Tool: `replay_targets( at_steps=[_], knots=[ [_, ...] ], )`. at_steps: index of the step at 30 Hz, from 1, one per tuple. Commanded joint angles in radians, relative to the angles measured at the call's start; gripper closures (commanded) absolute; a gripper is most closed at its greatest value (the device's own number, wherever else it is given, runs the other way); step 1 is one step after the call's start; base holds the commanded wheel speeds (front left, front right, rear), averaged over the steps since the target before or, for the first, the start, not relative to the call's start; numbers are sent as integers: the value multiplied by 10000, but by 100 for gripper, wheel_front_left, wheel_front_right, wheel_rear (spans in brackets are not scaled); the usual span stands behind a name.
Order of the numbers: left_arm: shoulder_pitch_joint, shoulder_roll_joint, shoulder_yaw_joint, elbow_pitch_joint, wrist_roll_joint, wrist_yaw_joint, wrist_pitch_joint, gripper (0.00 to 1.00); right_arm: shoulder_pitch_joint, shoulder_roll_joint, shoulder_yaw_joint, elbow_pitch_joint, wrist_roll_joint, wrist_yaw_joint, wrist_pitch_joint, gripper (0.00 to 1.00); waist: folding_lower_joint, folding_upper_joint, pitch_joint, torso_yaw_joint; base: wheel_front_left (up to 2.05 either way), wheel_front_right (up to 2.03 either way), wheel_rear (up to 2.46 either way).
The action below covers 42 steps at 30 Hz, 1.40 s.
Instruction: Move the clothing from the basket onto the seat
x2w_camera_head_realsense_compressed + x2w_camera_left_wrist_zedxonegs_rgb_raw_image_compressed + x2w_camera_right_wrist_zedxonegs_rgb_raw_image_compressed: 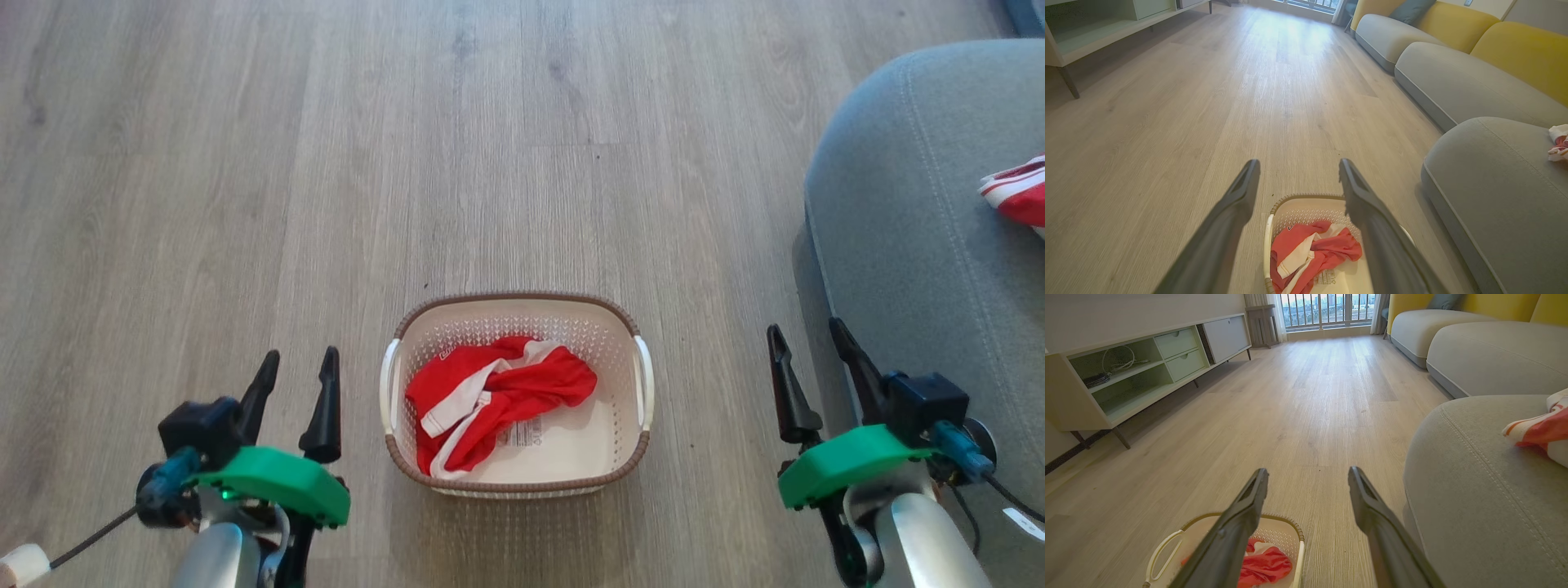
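Though illegible, label sticker beside clothing

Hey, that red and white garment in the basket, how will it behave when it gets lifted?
The garment lies crumpled in soft folds, so it will probably droop limply from one pinch. It looks thin, so likely light. A trailing end might snag the basket rim.

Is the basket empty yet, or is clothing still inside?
Not empty: a crumpled red-and-white garment lies in the basket, covering the left part of its floor.
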Motion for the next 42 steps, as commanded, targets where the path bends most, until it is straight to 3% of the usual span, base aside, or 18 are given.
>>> replay_targets(
  at_steps=[1, 9, 18, 30, 42],
  knots=[
    [-510, 48, 335, -374, 34, -22, -126, 0, -382, 53, 192, -356, -108, -2, -66, 0, -1, 0, 55, -12, 0, 0, 0],
    [-977, 48, 124, -563, 26, 1, -126, 0, -734, 58, 25, -620, -112, -2, -66, 0, -1, 0, 938, -97, 0, 0, 0],
    [-3055, 47, -1013, 129, 829, -69, -126, 0, -2000, 29, -362, -1558, -280, -2, -66, 0, -1, 0, 3451, -321, 0, 0, 0],
    [-7314, 116, -2671, 3785, 2519, -17, 994, 0, -3951, 43, -263, -3209, -265, -2, -67, 0, -1, 0, 6930, -1142, 0, 0, 0],
    [-9458, 59, -3312, 7079, 2755, 518, 1500, 0, -4221, 58, -135, -3876, -122, -2, -67, 0, -1, 0, 8509, -1714, 0, 0, 0]
  ],
)
